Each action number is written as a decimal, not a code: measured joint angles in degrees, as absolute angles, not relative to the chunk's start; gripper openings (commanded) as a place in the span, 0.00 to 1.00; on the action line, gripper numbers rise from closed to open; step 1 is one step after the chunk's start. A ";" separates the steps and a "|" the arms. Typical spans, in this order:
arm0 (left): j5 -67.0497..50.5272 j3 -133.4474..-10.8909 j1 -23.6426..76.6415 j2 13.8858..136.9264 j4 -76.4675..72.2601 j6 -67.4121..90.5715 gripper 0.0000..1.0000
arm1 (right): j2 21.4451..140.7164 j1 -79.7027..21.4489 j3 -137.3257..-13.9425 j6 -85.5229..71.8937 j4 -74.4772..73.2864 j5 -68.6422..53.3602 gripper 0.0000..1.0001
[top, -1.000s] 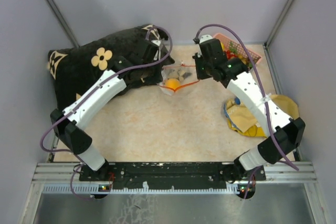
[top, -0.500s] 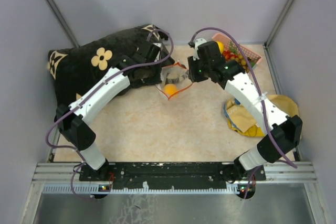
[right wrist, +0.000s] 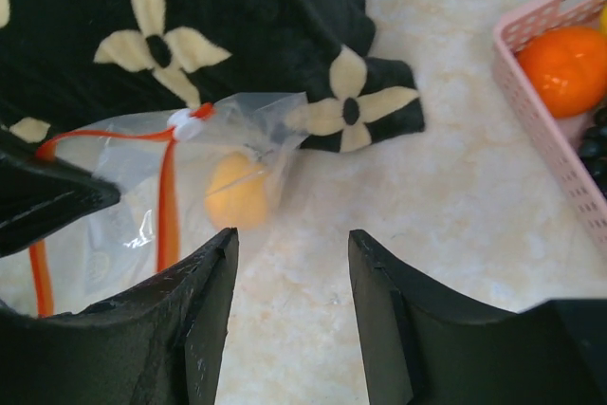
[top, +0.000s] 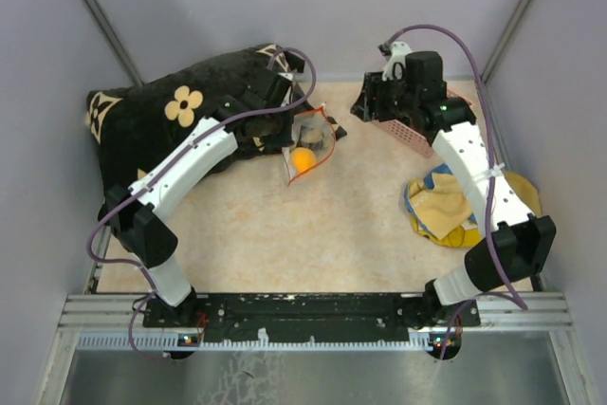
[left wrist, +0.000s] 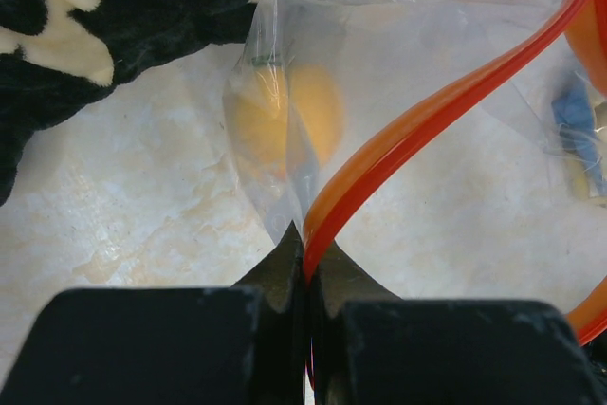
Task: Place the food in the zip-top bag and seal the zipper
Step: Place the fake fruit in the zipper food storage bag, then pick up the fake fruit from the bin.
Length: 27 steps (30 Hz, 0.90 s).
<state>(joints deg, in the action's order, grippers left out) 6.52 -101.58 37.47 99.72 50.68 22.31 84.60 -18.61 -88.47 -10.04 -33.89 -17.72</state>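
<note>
We see the zip-top bag [top: 309,144] at the far middle of the bench [top: 313,225], against the edge of a black flower-patterned cushion [top: 171,111], and it holds one orange-yellow round fruit [top: 303,159], blurred through the crinkled plastic in the left wrist view. The zipper [left wrist: 417,130] curves away from the left claw [left wrist: 305,263], which is clenched on the strip at the bag's mouth. What else may lie in the bag we cannot make out. The right claw [right wrist: 289,263] hangs released, its fingers apart and holding nothing, well apart from the bag, just left of the pink basket [top: 414,125] at the far right; the arm hides most of the basket from above. In the right wrist view we count one orange fruit [right wrist: 567,58] in it and some dark balls cut off at the edge. One yellow-and-blue cloth [top: 446,206] lies near the right side.
</note>
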 measured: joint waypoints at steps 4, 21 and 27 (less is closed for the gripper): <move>6.55 -102.13 37.28 99.74 50.65 21.98 0.00 | 85.06 -14.24 -88.14 -9.96 -31.31 -17.98 0.51; 6.44 -102.67 36.95 99.74 51.46 21.98 0.00 | 112.12 -5.52 -94.72 -0.36 -23.57 -1.78 0.49; 6.44 -103.48 36.93 99.81 52.23 22.00 0.00 | 119.42 -3.16 -101.47 1.61 -22.65 -0.05 0.50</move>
